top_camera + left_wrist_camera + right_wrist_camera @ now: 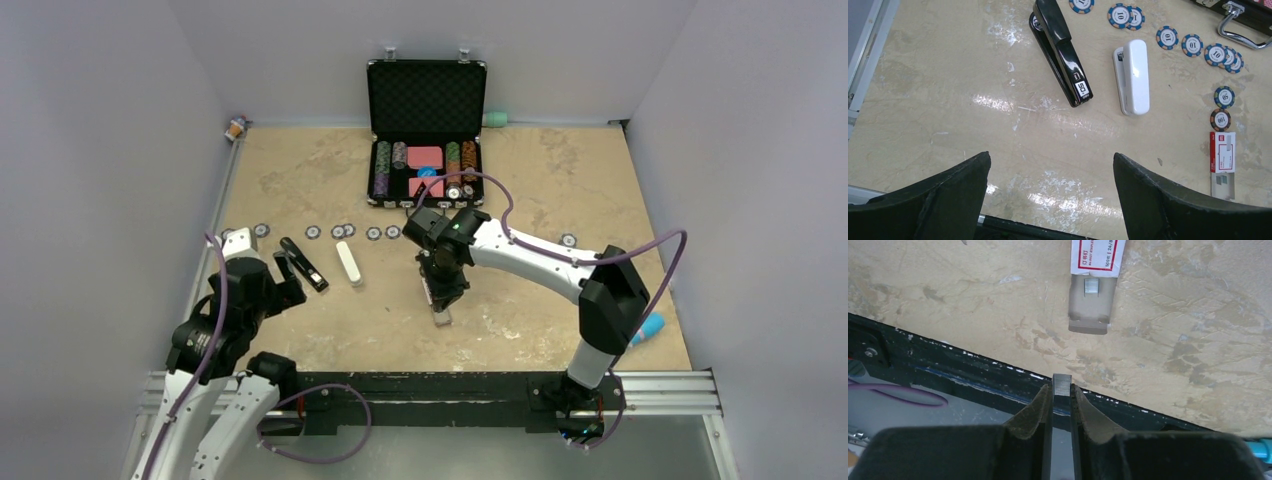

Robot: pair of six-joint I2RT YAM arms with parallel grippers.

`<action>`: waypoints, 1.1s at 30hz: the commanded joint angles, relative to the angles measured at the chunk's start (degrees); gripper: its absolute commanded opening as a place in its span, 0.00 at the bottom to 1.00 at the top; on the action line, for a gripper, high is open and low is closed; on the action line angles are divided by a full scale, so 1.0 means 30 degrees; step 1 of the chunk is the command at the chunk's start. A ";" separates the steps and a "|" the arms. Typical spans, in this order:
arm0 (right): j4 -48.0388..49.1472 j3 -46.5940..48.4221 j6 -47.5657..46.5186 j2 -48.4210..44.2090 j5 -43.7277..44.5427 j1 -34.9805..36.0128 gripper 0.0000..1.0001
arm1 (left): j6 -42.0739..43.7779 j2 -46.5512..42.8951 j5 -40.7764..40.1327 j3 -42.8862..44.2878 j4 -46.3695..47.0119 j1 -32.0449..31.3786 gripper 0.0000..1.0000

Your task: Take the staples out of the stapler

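Clearly right gripper (1062, 392) pinches the staples (1062, 382) between nearly closed fingers
Wide open and empty, left gripper (1050, 167) has the stapler (1062, 55) at its 12 o'clock; staple box (1091, 290) at 12 o'clock from right gripper

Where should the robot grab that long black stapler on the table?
Probably the middle of the slim black stapler, from above: it lies long and narrow, with bare table along both long sides; the white stapler rests apart.
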 commanded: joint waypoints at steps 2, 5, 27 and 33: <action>-0.0623 -0.0324 0.0041 0.0176 -0.0309 -0.0055 0.15 | 0.0137 -0.0467 -0.0027 -0.0109 0.0833 -0.0818 0.95; -0.0602 -0.0521 -0.0202 0.0759 -0.0061 -0.0055 0.15 | 0.0213 -0.0730 0.0019 -0.0122 0.0890 -0.1166 0.95; 0.0089 -0.0116 0.0225 0.3595 0.0348 0.0251 0.15 | 0.0417 -0.1571 -0.0178 -0.0132 0.0972 -0.3201 0.95; -0.0151 0.0466 0.0210 0.4140 0.0727 0.0355 0.14 | 0.0434 -0.1667 -0.0159 -0.0159 0.1009 -0.3334 0.94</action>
